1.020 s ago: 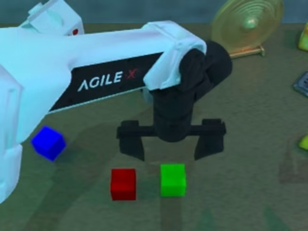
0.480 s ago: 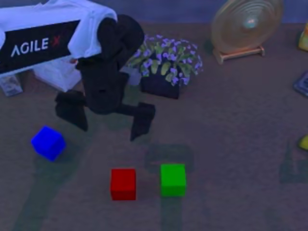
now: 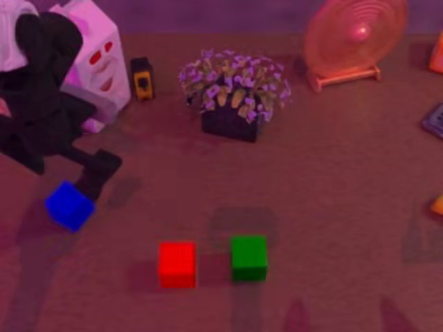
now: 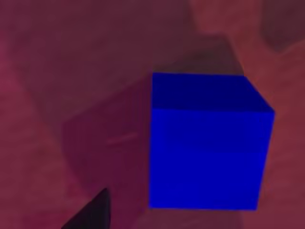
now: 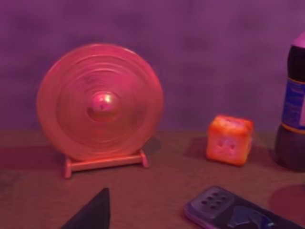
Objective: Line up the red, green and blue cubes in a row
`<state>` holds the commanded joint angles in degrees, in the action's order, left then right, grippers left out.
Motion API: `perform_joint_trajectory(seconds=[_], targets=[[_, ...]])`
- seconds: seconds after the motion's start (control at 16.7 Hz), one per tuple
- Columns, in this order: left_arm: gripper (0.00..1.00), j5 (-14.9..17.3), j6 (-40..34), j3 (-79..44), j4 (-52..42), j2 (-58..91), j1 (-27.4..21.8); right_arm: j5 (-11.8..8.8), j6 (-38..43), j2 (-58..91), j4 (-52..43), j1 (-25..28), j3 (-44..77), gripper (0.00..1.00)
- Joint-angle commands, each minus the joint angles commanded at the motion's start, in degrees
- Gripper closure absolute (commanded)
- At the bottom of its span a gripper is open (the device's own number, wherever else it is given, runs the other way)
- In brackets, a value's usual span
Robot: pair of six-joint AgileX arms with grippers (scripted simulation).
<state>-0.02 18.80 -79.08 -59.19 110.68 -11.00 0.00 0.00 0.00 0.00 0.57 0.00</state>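
At the table's left, my left gripper [image 3: 59,169] hangs with its fingers spread, just above and behind the blue cube [image 3: 69,205], which sits turned askew. Red cube [image 3: 177,263] and green cube [image 3: 248,257] already sit side by side mid-table.

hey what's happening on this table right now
The left gripper hangs open just above the blue cube near the table's left side, not gripping it. The red cube and green cube sit side by side with a small gap nearer the front middle, so the blue one is the only cube out of the row. The right arm is out of the top view; its wrist camera faces a round disc on a stand.
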Motion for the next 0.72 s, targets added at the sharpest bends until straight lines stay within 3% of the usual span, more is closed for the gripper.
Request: perform_joint_trajectory(seconds=[0.18,0.48,0.72], targets=[[0.00,0.07,3.67,1.09,0.78,-1.08,2.70,0.00,0.00,0.00,0.00,0.00,0.00,0.00],[0.00,0.04,3.68,1.04,0.87,-0.78,2.54,0.00,0.00,0.00,0.00,0.00,0.00,0.00],[0.00,0.09,3.72,4.25,6.99,1.97,2.70,0.00,0.00,0.00,0.00,0.00,0.00,0.00]])
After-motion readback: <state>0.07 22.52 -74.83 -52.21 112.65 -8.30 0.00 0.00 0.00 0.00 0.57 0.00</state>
